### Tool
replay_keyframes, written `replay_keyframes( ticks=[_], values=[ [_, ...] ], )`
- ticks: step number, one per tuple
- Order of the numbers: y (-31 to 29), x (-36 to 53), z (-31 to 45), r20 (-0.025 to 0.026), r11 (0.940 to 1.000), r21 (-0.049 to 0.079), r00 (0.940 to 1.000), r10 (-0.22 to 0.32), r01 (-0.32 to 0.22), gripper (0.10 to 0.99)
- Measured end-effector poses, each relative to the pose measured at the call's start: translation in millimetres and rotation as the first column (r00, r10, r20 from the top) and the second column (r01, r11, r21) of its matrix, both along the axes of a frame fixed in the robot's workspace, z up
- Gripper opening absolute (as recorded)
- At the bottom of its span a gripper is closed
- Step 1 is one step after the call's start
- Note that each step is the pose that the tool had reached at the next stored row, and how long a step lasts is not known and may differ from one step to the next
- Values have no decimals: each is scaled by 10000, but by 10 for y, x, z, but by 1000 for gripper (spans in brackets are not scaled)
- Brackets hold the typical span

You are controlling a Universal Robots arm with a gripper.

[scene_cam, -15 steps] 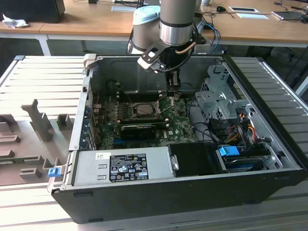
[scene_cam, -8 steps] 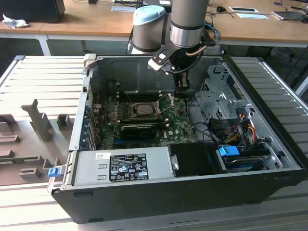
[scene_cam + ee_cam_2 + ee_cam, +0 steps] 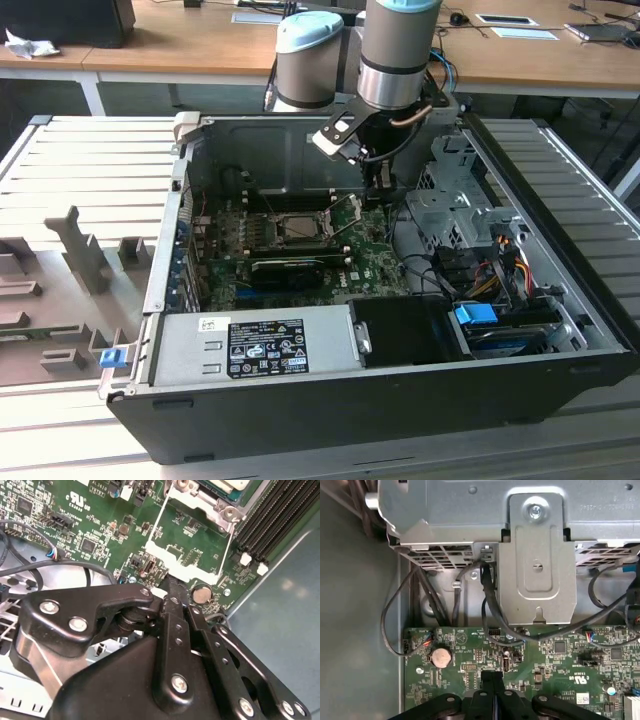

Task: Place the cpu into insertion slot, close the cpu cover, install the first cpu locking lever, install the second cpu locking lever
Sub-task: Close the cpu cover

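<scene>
Exterior view: the computer case (image 3: 250,150) holds the motherboard (image 3: 372,268), the cpu (image 3: 298,228) lies in the insertion slot (image 3: 268,238); end effector (image 3: 380,183) clenched, empty.

cpu (image 3: 297,229) in insertion slot (image 3: 268,231), cpu cover (image 3: 172,560) open

Arm (image 3: 398,55): grey cylindrical links with a darker band at the joint, pale-blue rounded cap (image 3: 310,30) on the neighbouring joint. Gripper (image 3: 170,584): matte black linkage bars with rounded ends, silver screws (image 3: 179,683) at every pivot, two narrow black fingers (image 3: 487,686). Thin cables (image 3: 443,78) loop beside the wrist.
</scene>
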State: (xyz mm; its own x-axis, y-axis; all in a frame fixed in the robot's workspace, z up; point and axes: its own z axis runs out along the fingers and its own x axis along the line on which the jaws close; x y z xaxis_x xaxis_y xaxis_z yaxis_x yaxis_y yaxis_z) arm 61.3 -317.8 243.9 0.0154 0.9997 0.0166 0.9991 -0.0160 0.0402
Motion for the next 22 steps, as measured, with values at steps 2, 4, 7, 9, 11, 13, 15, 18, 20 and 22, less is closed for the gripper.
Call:
replay_keyframes(
  ticks=[2, 4, 7, 9, 11, 13, 15, 18, 20, 22],
  values=[
    [-2, -7, -1, -4, 10000, 1, 10000, 34, -34, 106],
    [-2, -21, 13, -4, 10000, 0, 10000, 40, -40, 106],
    [-2, -48, 27, -3, 10000, 2, 10000, 40, -40, 106],
    [-2, -90, 27, -4, 10000, 0, 10000, 40, -40, 106],
    [-2, -118, 27, -4, 10000, 1, 10000, 40, -40, 106],
    [-2, -152, 27, -4, 10000, 1, 10000, 39, -39, 106],
    [-2, -176, 27, -4, 10000, 0, 10000, 40, -40, 106],
    [-2, -228, 27, -4, 10000, 1, 10000, 39, -39, 106],
    [-2, -242, 27, -4, 10000, 0, 10000, 39, -39, 106],
    [-2, -250, 27, -4, 10000, 1, 10000, 40, -40, 106]
  ],
)
